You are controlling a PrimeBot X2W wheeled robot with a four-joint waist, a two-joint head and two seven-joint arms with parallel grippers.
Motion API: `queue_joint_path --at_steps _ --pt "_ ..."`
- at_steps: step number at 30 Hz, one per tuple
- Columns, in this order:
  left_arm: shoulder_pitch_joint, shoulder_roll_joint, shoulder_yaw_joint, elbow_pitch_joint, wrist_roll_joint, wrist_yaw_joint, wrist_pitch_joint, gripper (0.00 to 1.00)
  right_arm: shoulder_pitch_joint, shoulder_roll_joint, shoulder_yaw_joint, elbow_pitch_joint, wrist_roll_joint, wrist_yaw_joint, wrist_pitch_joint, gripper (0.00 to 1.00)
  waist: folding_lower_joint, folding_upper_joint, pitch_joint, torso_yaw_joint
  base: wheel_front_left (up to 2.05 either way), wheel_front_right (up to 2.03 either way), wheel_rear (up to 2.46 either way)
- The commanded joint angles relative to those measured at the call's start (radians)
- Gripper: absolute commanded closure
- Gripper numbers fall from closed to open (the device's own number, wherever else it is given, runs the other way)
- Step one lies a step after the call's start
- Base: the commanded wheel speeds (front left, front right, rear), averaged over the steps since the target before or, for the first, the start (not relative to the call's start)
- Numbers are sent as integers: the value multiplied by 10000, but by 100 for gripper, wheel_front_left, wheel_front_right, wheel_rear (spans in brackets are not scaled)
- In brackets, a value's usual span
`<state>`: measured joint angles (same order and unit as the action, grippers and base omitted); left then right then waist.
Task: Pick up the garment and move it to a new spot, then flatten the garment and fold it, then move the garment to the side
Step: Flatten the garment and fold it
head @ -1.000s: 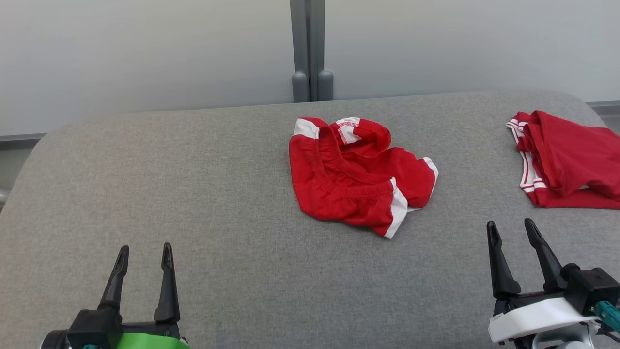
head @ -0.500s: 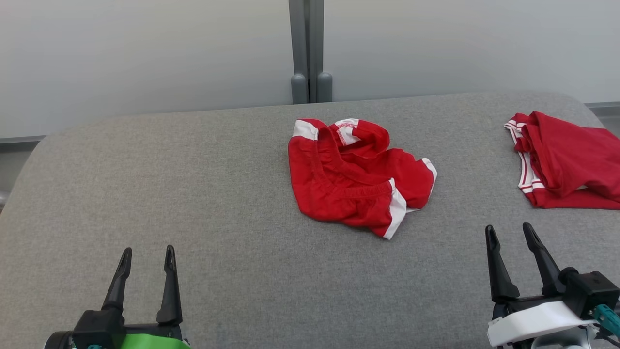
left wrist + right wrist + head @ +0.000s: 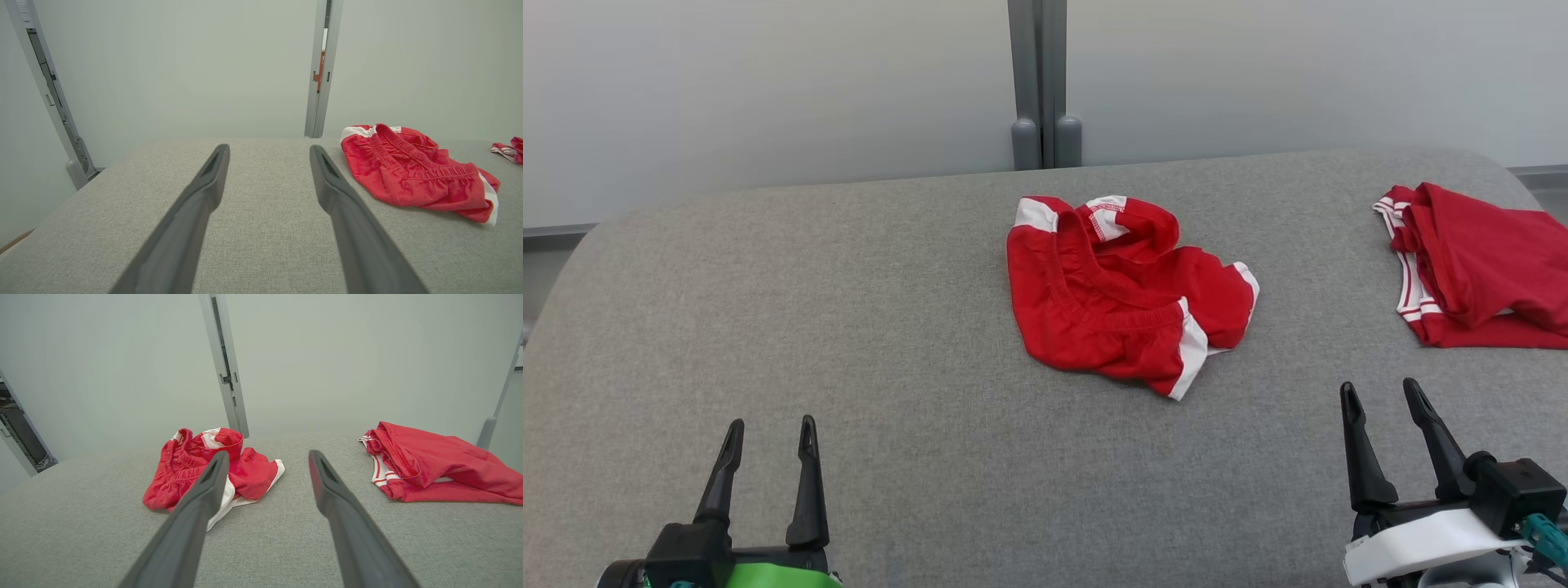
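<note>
Grey cloth covers the bench (image 3: 809,327), and almost nothing on it has changed over the last second. The garment (image 3: 1111,302), crumpled red shorts with white trim, lies where it lay, mid-bench toward the far edge; its slight shift is my head camera's. Both grippers have sunk a little toward me. The left gripper (image 3: 771,423) and right gripper (image 3: 1380,385) stand spread wide, holding nothing, well apart from the cloth, so I judge the pick-up hasn't begun. The heap's long axis runs diagonally, far-left to near-right, along the elastic waistband (image 3: 1094,286), with a white-hemmed leg opening (image 3: 1194,351) facing near-right. A second red garment (image 3: 1478,269) lies at the right.
</note>
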<state>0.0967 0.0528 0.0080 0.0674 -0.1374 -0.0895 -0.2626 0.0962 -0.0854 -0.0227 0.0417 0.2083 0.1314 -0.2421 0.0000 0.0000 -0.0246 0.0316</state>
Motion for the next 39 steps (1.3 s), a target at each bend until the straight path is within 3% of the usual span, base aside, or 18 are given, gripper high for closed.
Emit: queue_joint_path --at_steps 1,15,25,39 --pt "14 1 51 14 7 -48 -26 0 62 -24 -11 1 -25 -17 -16 0 0 0 13 1 0 0 0" --pt "18 -17 29 -60 40 19 -26 0 -129 -58 12 182 6 -17 -36 0 0 0 149 78 0 0 0" --pt "-440 -19 -297 -75 -105 192 -26 0 -1631 -682 556 756 -55 -17 184 0 0 0 778 583 0 0 0" --pt "-1180 -15 -1147 -151 -368 649 -26 0 -4875 -1654 1846 3417 242 -17 484 0 0 0 2056 1780 0 0 0"
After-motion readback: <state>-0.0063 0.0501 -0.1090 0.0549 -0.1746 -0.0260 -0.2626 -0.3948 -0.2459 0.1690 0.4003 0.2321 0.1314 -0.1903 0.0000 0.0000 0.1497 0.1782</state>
